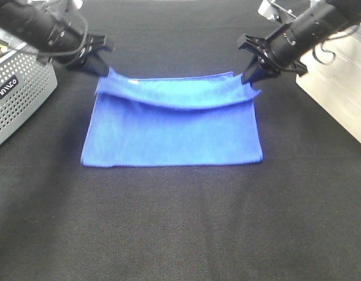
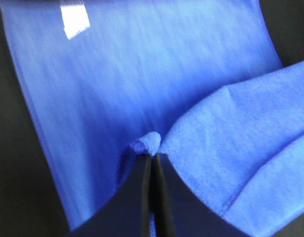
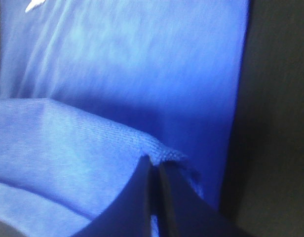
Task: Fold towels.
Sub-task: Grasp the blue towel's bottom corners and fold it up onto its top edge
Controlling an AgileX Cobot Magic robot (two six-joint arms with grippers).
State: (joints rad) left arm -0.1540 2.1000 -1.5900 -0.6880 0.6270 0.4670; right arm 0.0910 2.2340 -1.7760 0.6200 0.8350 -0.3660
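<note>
The royal-blue towel (image 1: 172,126) lies on the black tablecloth, its near part flat and its far edge lifted and sagging in the middle. My left gripper (image 1: 105,71) is shut on the far left corner. My right gripper (image 1: 249,79) is shut on the far right corner. In the left wrist view the black fingers (image 2: 137,197) pinch a bunched bit of the towel (image 2: 142,79), and the white tag (image 2: 75,20) shows beyond. In the right wrist view the fingers (image 3: 142,197) pinch the hem of the towel (image 3: 142,74).
A perforated grey basket (image 1: 19,93) stands at the left edge of the table. A white boxy object (image 1: 339,88) sits at the right edge. The black cloth (image 1: 180,222) covers the table in front of the towel.
</note>
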